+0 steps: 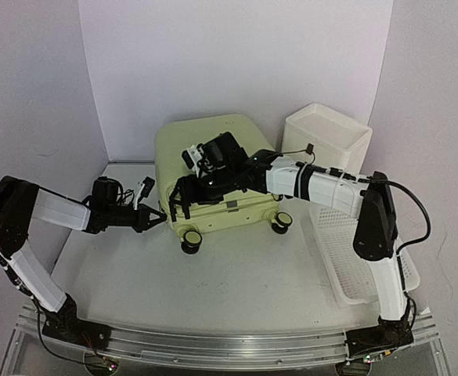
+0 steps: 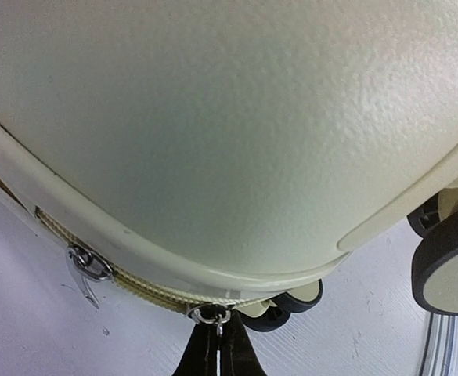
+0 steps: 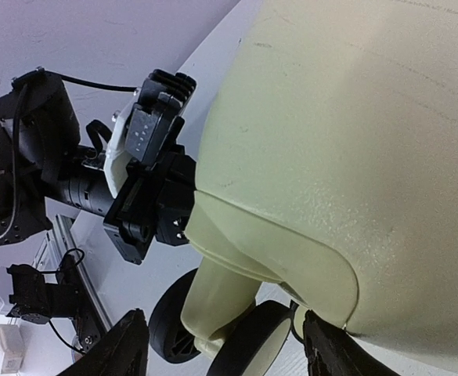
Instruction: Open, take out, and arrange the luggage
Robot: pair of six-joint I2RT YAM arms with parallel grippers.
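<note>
Zero gap; left gripper (image 2: 215,354) pinches luggage's (image 2: 229,141) zipper pull (image 2: 211,316)

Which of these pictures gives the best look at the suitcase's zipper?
The left wrist view: the zipper runs along the luggage rim, and the shut left gripper pinches one zipper pull. From the top view it's too small to make out; the right wrist view shows only shell and wheels.

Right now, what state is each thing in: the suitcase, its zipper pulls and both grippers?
Suitcase: lying flat, closed, zipped where visible.
Near zipper pull: pinched at the left gripper's tips.
Second zipper pull: hanging free.
Left gripper: shut on the near zipper pull.
Right gripper: open, fingers straddling a caster wheel corner.
</note>
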